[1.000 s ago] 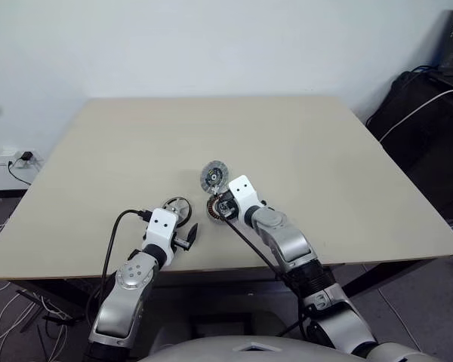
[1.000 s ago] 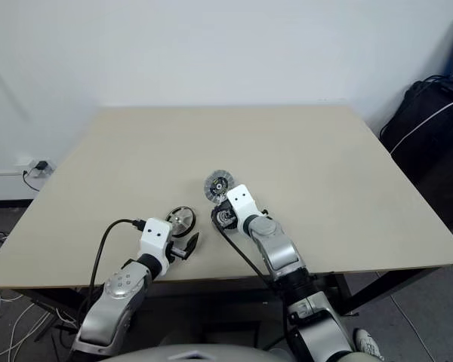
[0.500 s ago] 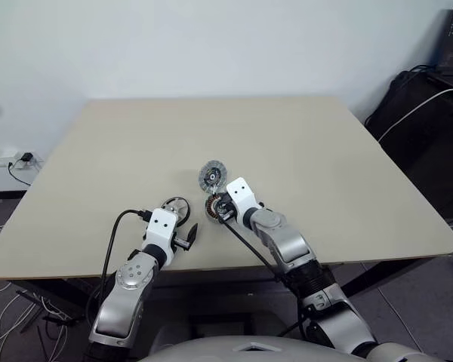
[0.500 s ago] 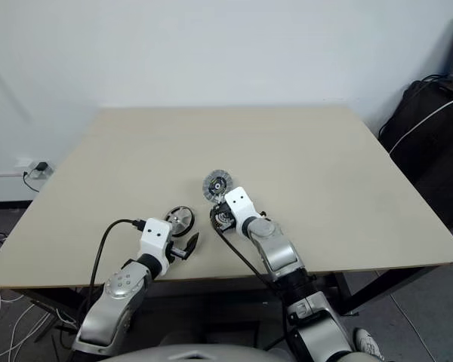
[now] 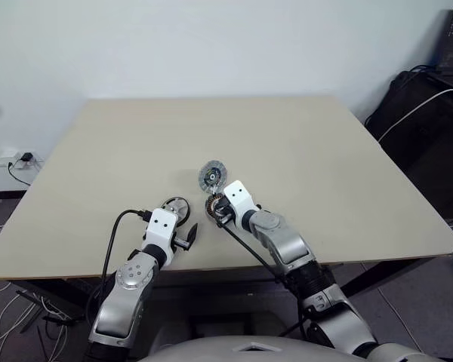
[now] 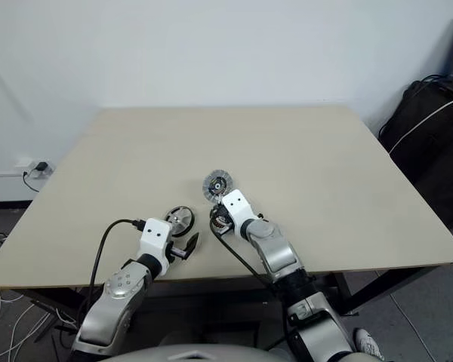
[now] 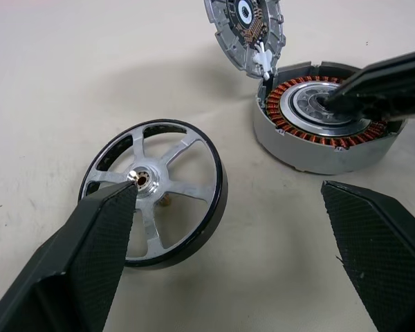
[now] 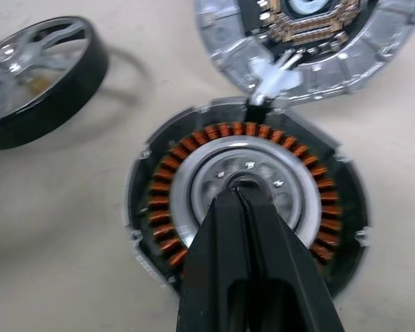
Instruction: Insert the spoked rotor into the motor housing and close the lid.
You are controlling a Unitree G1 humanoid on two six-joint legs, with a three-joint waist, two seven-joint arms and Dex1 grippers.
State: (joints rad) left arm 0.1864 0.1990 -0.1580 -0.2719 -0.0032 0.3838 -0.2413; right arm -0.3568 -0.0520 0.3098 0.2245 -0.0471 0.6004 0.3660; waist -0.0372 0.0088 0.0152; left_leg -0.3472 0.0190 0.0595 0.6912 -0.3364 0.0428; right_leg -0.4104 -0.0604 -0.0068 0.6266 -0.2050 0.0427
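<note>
On the pale, matte bench [image 5: 302,143], toward its near edge, the left gripper [image 7: 242,228] rests with its two black, finely cross-hatched fingers [image 7: 97,242] spread wide and empty. Between and just beyond those fingers lies the spoked rotor [image 7: 154,190]: a thin ring with a glossy black outer band and a brushed silver inner face, slim flat spokes running to a tiny brass-toned hub. It lies flat on the bench, apart from both fingers.

Just to the right of the rotor sits the motor housing [image 8: 194,173], a low round puck with a grey metal wall, a ring of copper-orange windings and a smooth silvery centre pierced by small holes. The right gripper [image 8: 245,197] comes down over it with its smooth black fingers pressed together, holding nothing, their joined tip at the housing's silvery middle.

Beyond the housing, touching its far rim, the lid [image 7: 243,31] is a silver-grey disc with a ribbed, scalloped edge and a dark hub, joined to the housing by a small white connector [image 8: 273,76].
</note>
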